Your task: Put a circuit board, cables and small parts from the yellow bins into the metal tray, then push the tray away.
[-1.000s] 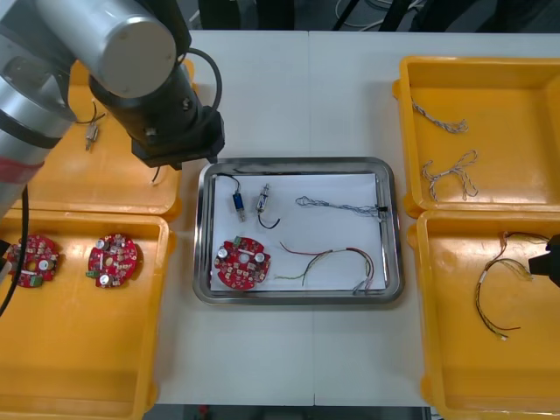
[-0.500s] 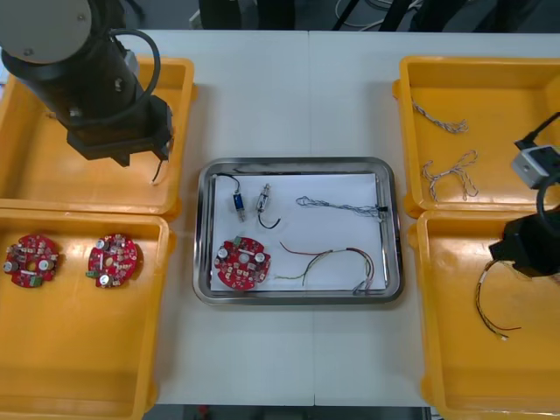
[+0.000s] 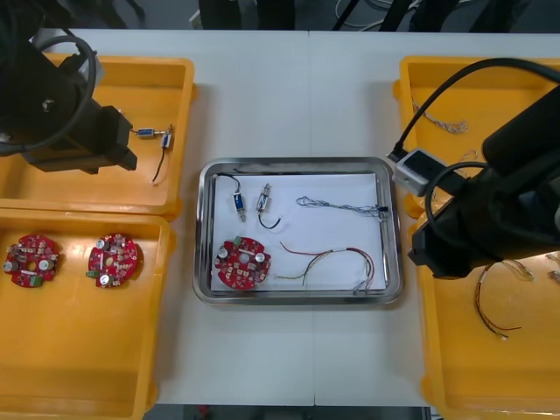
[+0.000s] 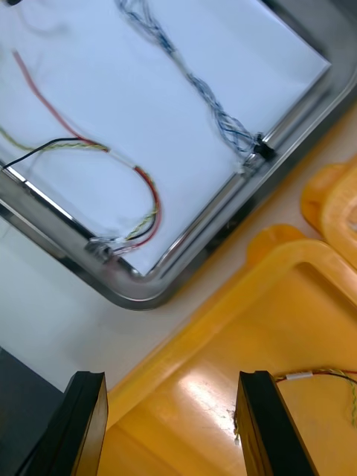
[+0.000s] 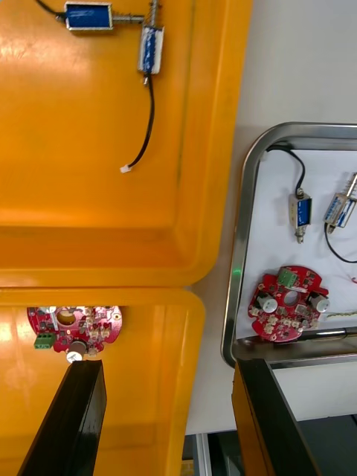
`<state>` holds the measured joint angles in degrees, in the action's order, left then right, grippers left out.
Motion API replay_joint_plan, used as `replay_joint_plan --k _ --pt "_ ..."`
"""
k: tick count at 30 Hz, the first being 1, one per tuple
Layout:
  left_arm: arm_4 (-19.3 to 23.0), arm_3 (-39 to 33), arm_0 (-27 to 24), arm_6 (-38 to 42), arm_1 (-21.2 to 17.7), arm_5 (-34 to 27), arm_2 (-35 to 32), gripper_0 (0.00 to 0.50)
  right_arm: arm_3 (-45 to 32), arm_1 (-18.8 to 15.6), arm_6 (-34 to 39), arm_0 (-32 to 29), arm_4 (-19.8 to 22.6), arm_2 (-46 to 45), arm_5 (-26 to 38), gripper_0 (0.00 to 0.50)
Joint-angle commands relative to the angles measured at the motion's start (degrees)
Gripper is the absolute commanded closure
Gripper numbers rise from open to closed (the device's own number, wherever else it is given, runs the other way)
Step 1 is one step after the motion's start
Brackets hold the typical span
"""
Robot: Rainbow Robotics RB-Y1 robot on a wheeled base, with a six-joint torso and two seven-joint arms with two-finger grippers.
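Metal tray (image 3: 297, 163) is set mid-table, white inside. Loaded in it:
- one circuit board (image 3: 242, 262) at near left
- two small metal parts (image 3: 238, 202) side by side at far left
- a twisted blue and white cable (image 3: 341, 206) laid across the far right, its end at the right rim
- a red and yellow cable (image 3: 337, 261) looped at near right

Bins, all four yellow:
- Left far bin (image 3: 131, 66): two more small parts (image 3: 156, 134) with a black lead (image 3: 164, 162), close to its right wall.
- Left near bin (image 3: 87, 367): two spare boards (image 3: 30, 259) side by side at its far end.
- Right far bin (image 3: 437, 63): twisted cables (image 3: 440, 122) are seen at its left side.
- Right near bin (image 3: 472, 385): a red and yellow cable bundle (image 3: 490, 311).

Left gripper (image 5: 169, 368) is held above the left bins, fingers apart, nothing between them. Right gripper (image 4: 172, 375) is held over the far left corner of the right near bin, just beside the tray's near right corner. Its fingers are spread and nothing is gripped.
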<state>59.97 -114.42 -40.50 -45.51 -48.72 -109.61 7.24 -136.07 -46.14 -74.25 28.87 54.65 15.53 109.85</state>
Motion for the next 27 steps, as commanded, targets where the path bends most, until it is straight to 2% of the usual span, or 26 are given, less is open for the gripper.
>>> replay_joint_plan --k 1,6,12,21,27 --pt "1.11 -2.3 3.76 -6.08 -3.23 -0.39 -5.13 0.0 -1.66 -0.88 -0.54 5.32 -0.07 7.67 -0.08 0.0" --pt "2.25 -3.62 7.37 -7.58 -4.19 -0.39 -8.47 0.0 -1.66 2.02 -2.56 8.84 -2.45 14.17 0.01 0.0" --pt "2.69 -7.22 11.68 -8.98 -5.34 -0.39 -11.46 0.0 -0.78 5.97 -11.35 11.56 -7.63 21.12 0.1 0.0" --pt "3.13 -9.95 18.09 -13.55 -8.24 -0.39 -15.68 0.0 5.81 13.44 -20.05 13.94 -10.88 26.74 0.1 0.0" --pt "3.05 -9.95 19.76 -15.14 -9.47 -0.39 -16.47 0.0 9.42 16.96 -25.06 14.99 -14.58 30.61 -1.22 0.0"
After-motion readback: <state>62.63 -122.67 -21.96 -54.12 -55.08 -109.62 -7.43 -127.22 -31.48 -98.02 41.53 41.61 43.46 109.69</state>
